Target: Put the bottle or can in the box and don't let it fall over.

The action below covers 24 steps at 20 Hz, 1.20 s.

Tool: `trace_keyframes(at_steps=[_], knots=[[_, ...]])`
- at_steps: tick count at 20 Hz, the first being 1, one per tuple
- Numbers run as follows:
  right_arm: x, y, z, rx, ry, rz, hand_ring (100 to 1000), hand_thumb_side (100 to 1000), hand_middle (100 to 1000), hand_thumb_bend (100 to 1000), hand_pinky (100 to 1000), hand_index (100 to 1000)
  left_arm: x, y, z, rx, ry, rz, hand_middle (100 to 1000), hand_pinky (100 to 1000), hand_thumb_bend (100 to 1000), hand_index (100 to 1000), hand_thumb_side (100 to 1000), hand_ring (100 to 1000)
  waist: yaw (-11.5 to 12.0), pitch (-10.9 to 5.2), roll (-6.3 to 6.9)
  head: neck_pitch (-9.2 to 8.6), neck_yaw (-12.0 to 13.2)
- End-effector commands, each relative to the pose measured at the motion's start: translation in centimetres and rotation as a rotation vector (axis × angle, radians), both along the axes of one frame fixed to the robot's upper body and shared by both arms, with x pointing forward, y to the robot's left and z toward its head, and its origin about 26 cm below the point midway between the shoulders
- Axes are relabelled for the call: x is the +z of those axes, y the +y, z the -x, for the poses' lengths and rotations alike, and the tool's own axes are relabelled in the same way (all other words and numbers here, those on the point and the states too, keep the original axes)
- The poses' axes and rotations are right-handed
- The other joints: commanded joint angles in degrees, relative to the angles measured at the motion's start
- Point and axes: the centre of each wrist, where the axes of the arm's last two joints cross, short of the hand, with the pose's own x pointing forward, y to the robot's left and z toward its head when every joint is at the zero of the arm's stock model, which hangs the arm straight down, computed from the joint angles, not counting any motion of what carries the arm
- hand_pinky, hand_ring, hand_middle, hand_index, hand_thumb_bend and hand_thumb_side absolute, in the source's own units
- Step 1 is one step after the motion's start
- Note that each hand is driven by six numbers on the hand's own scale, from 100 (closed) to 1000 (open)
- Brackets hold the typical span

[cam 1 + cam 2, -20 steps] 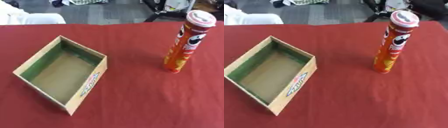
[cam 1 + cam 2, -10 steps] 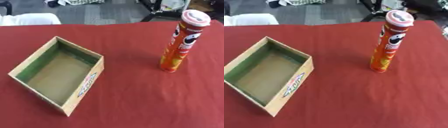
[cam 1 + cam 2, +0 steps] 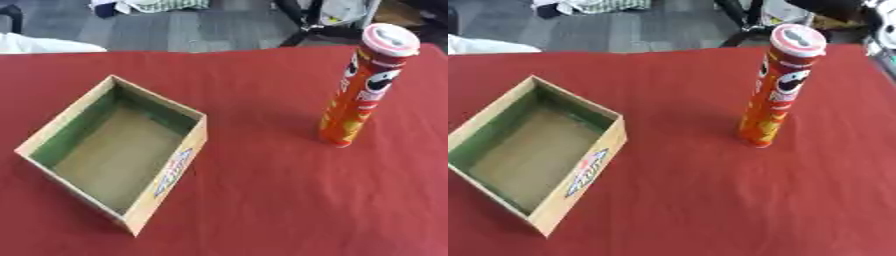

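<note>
Can (image 3: 363, 90), mascot-face label, stands upright beside box (image 3: 166, 172).

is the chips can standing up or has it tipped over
Standing upright. The chips can rests on its base on the red tablecloth, lid on top, right of the open wooden box and apart from it.

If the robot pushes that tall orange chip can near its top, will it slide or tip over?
Probably tip: the chip can stands upright, tall and narrow on a small base. The red tablecloth may drag at its foot instead of letting it slide. Once down, its round body would likely roll. A low grip seems safer.
</note>
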Motion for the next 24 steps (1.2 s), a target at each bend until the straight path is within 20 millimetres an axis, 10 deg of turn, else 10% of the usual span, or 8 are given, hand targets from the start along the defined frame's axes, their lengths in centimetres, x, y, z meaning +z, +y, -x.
trace_keyframes(at_steps=[1, 24], knots=[[1.0, -0.3, -0.4, -0.019, -0.001, 0.045, 1000, 743, 975, 100, 897, 939, 1.3, 0.2, 0.1, -0.008, -0.026, -0.045, 822, 872, 552, 738, 448, 784, 0.04, -1.03, 0.03, -1.13, -0.5], [-0.7, -2.5, -4.6, -0.107, 0.164, 0.076, 1000, 1000, 995, 100, 909, 960, 1.3, 0.1, 0.1, -0.018, -0.019, -0.05, 822, 872, 551, 738, 448, 783, 0.18, -1.24, 0.44, -3.56, -1.59]])
